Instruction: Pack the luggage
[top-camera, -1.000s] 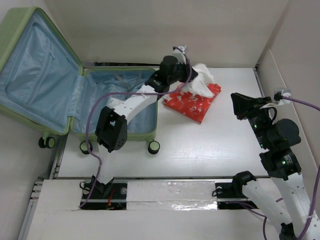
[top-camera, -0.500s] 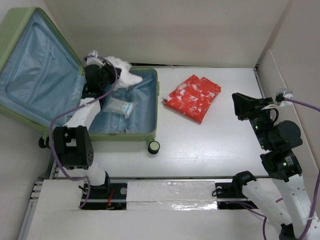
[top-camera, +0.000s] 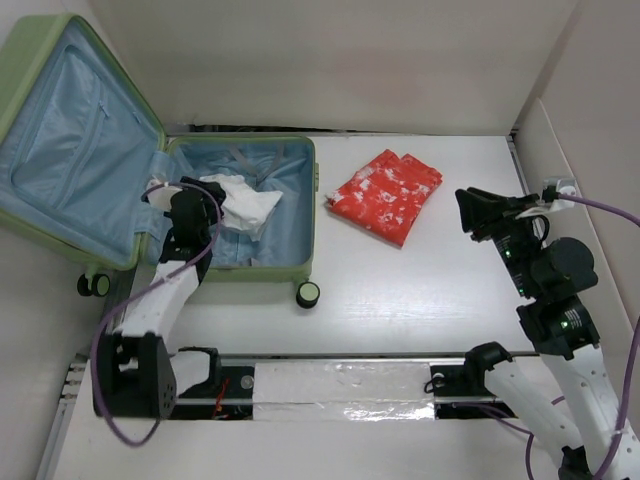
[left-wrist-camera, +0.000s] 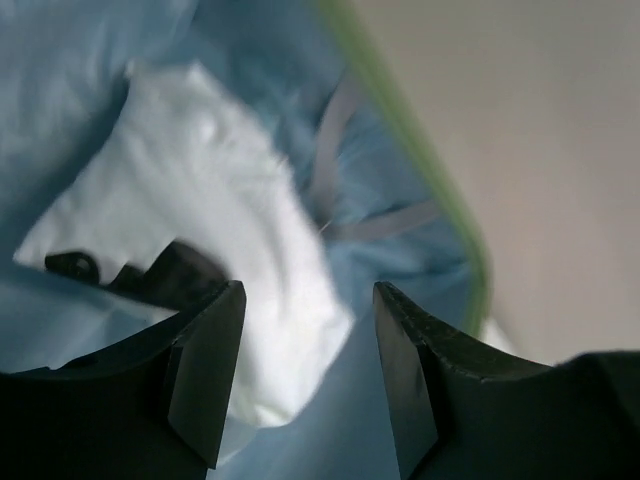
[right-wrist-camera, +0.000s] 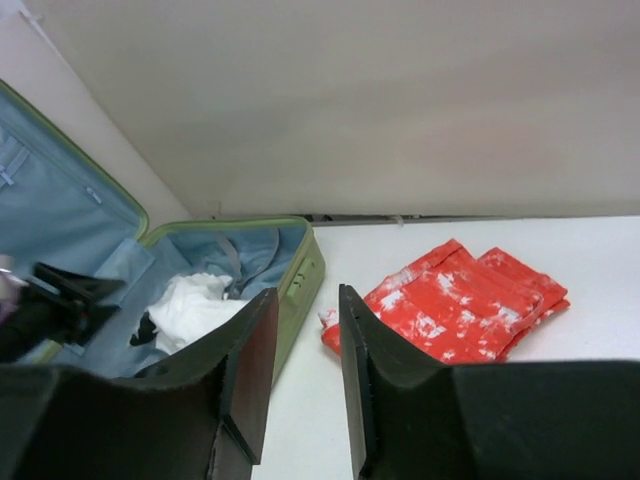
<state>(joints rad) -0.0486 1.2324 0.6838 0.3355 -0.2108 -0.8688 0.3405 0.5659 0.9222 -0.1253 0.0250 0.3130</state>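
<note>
Green suitcase (top-camera: 312, 215) lies open at the table's (top-camera: 450, 290) far-left corner. The left claw (left-wrist-camera: 308, 295), its arm bent low over the suitcase, gapes above the white cloth (left-wrist-camera: 220, 190) inside (nothing gripped). The right claw (right-wrist-camera: 307, 295), raised well right of the suitcase, is parted and empty.

Table (top-camera: 440, 290): white flat top, evenly lit, with soft shadows.
Back wall (top-camera: 350, 60): plain cream, behind the table's far edge.
Gap (top-camera: 250, 129): dark slit between table and back wall.
Side panel (top-camera: 590, 130): pale, upright along the table's right edge.
Foil strip (top-camera: 340, 375): shiny and crinkled, along the table's near edge.
</note>
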